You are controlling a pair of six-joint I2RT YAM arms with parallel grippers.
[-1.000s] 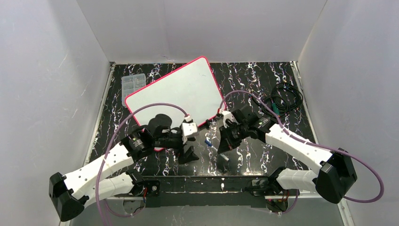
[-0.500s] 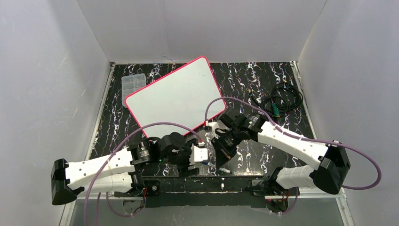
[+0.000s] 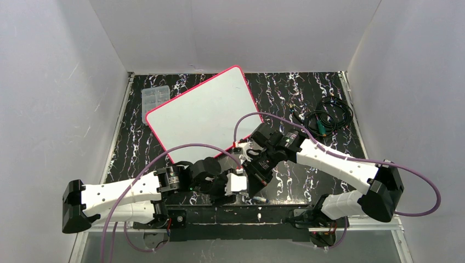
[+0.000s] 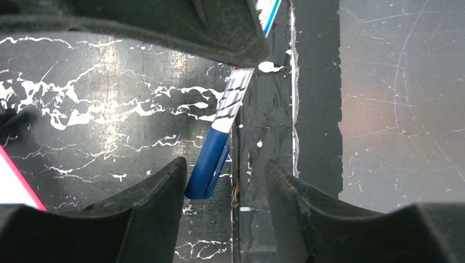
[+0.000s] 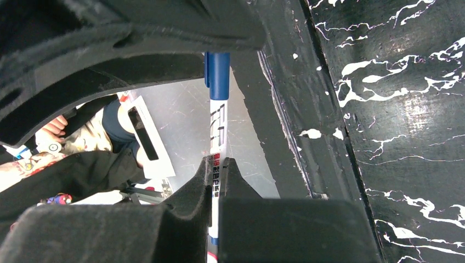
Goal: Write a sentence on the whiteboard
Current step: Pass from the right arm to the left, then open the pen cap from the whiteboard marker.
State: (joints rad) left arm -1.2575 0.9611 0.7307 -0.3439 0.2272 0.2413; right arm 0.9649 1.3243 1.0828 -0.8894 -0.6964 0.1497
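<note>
The whiteboard [image 3: 203, 112] lies tilted at the back middle of the table, pink-red rimmed and blank; no sentence shows on it. My right gripper [image 3: 256, 172] is shut on a white marker [image 5: 217, 126] with a blue cap [image 5: 217, 68], fingers pinching its barrel [image 5: 217, 164]. My left gripper [image 3: 241, 183] is open just to the left of it. In the left wrist view the blue cap [image 4: 208, 164] points down between my open fingers [image 4: 225, 164], close to the left finger, not clamped. A bit of the board's rim [image 4: 16, 181] shows at lower left.
A clear plastic compartment box [image 3: 155, 97] sits left of the board. A coil of black cable [image 3: 327, 116] lies at the back right. The held marker's end shows near the table's front edge [image 3: 230, 211]. White walls enclose the table.
My left gripper has swung from the board's near edge toward the front and right, up to the marker. My right gripper has moved left and nearer with the marker in it.
</note>
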